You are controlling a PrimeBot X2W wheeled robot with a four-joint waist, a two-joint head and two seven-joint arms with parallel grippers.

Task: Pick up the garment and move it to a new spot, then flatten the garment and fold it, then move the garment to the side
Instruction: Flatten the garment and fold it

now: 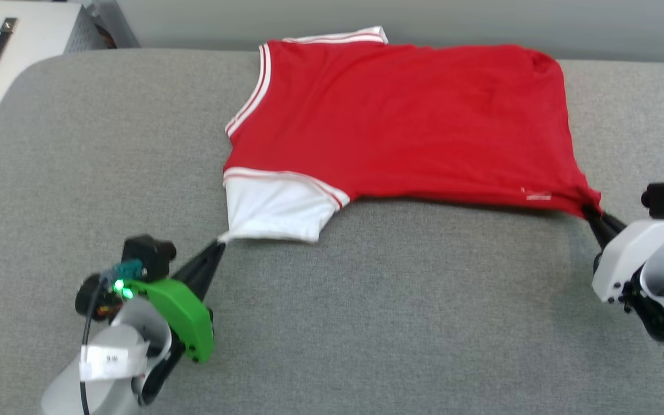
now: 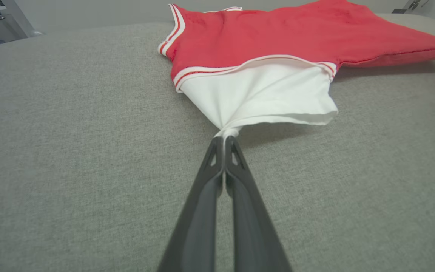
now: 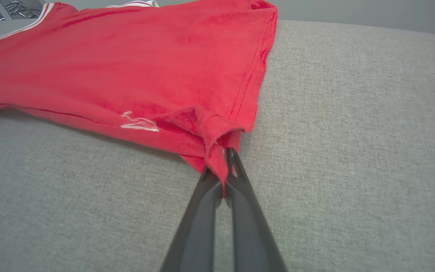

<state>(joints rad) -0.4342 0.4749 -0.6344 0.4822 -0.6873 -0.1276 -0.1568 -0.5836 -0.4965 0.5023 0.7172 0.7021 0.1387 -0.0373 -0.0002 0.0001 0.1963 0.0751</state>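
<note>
Right wrist view: white mark [image 3: 139, 124] on garment [image 3: 127, 56], possibly lettering, illegible.

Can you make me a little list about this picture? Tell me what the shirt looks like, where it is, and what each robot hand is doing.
shirt: red T-shirt, striped trim
place: spread on the grey fabric surface
left gripper: shut on the corner of the white sleeve
right gripper: shut on the red hem corner
near edge: lifted a little, shadow beneath
print: small white mark near the right gripper
</note>
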